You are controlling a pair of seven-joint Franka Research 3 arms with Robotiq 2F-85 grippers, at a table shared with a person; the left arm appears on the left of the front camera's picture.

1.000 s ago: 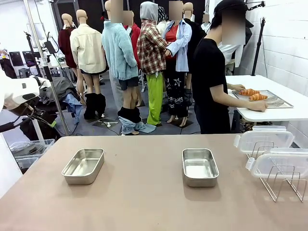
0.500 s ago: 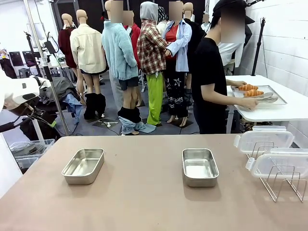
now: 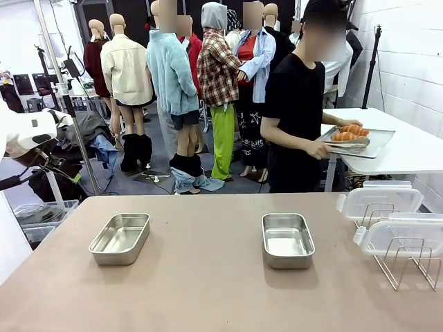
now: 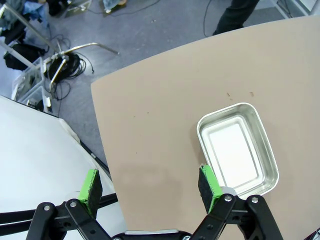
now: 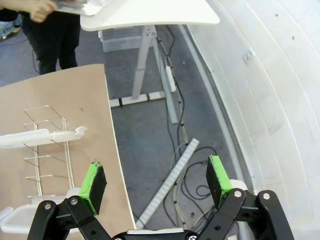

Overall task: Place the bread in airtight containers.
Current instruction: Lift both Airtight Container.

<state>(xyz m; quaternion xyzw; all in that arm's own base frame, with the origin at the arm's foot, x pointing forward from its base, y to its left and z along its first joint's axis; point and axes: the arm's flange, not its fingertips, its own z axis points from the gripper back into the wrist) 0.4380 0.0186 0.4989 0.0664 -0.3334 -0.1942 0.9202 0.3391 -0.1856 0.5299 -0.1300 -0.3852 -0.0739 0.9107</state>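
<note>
While the croissants (image 3: 349, 131) ride a tray (image 3: 381, 138) held by the person (image 3: 297, 104), the left pan (image 3: 120, 238) and right pan (image 3: 287, 239) lie empty on my table (image 3: 208, 283).
Both open: left end effector (image 4: 150, 182) near the left pan, right end effector (image 5: 156, 180) over the floor (image 5: 165, 100).

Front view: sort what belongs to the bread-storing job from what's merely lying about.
Job:
- two croissants, on the tray the person holds
- left steel pan
- right steel pan
- clear lids

Lying about:
- wire rack
- white side table
</note>
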